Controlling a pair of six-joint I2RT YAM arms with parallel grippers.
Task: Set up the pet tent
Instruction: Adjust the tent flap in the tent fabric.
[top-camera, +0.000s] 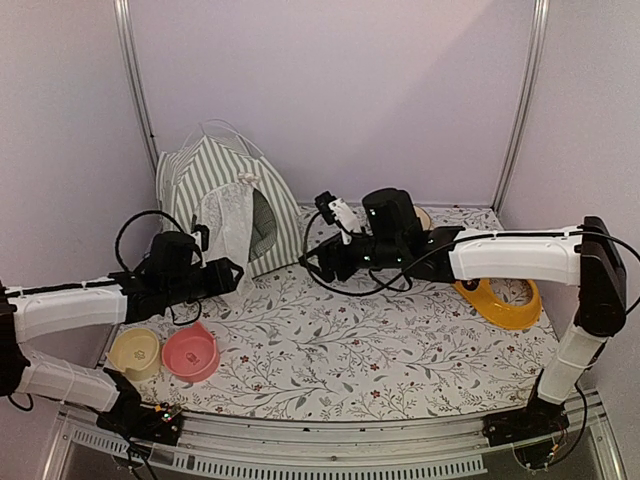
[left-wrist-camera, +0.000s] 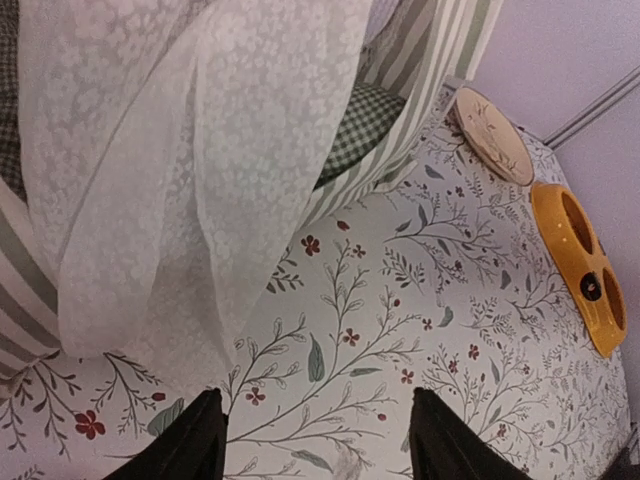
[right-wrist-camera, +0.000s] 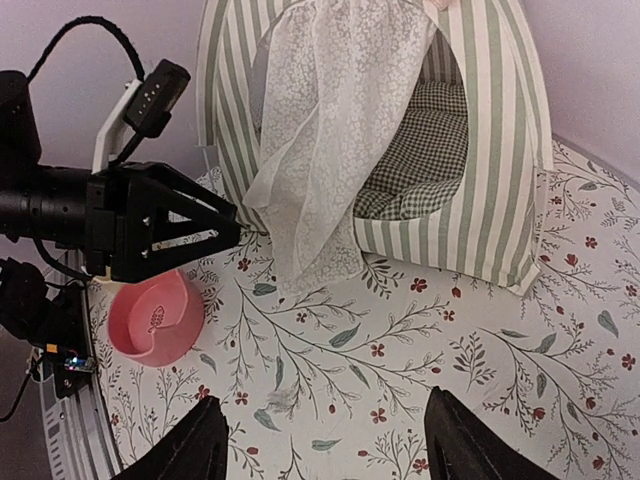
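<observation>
- We see the pet tent (top-camera: 225, 200) standing upright at the back left of the table (top-camera: 400, 350), its green-and-white striped walls raised and its doorway facing the arms.
- A white lace curtain (right-wrist-camera: 330, 130) hangs over the left side of the doorway and reaches down to the floral table cover. A green checked cushion (right-wrist-camera: 420, 150) lies inside the tent.
- The left jaws are released, spread wide just in front of the curtain's lower edge. Only the printed cloth shows between them, and they grasp nothing.
- The right jaws also stand apart and empty, held above the middle of the table and pointed at the tent's doorway, clear of the fabric.
- Beside the left arm (top-camera: 80, 305), a pink bowl (top-camera: 190, 352) and a pale yellow bowl (top-camera: 133, 353) sit side by side near the front left edge.
- An orange double-well feeder (top-camera: 500, 300) rests on the right side, partly under the right arm (top-camera: 510, 255). A cream plate (left-wrist-camera: 490, 135) lies just beside it, toward the back wall.
</observation>
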